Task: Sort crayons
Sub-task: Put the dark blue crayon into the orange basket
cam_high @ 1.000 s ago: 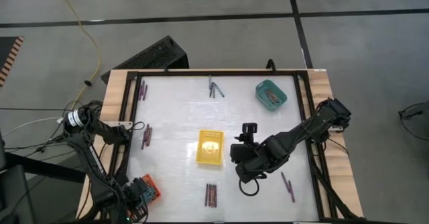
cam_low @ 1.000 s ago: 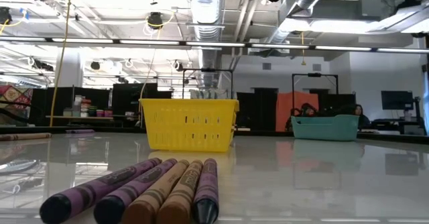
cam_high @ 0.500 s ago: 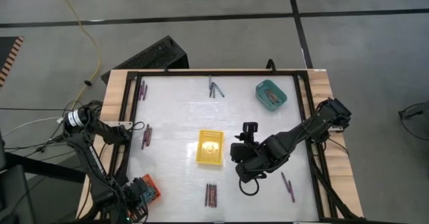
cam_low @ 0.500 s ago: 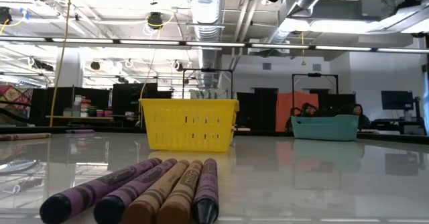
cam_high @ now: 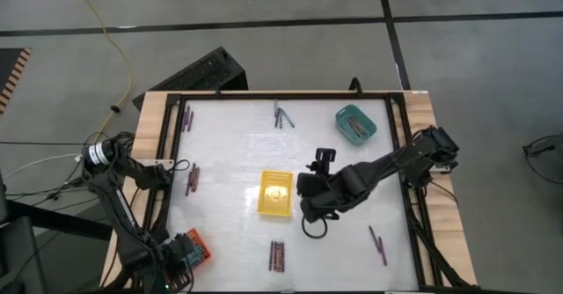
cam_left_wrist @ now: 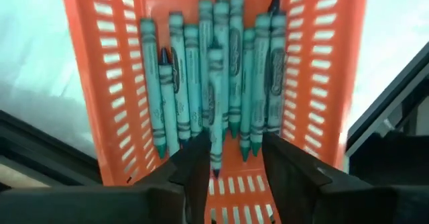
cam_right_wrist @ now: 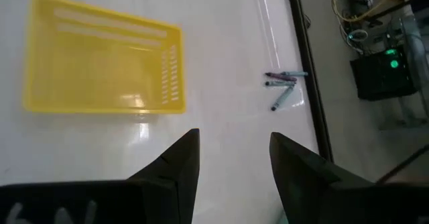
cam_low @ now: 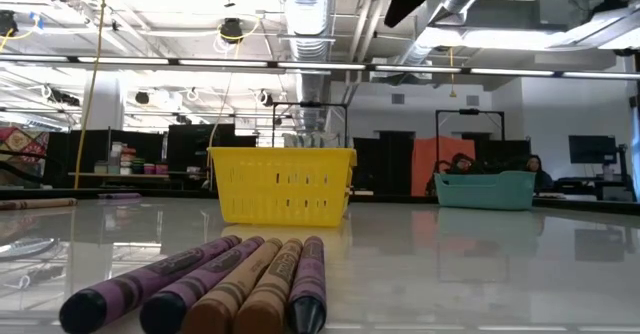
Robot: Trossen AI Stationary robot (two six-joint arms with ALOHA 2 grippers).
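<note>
Two grippers: left gripper (cam_left_wrist: 228, 160), released over the orange tray (cam_left_wrist: 87, 83), should lift straight up; right gripper (cam_right_wrist: 231, 157), spread empty, should first move across to crayons (cam_high: 277, 255).

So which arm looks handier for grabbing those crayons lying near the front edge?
Probably the right. Its gripper hangs open over the table beside the yellow basket, while the left gripper is over the orange tray.
</note>
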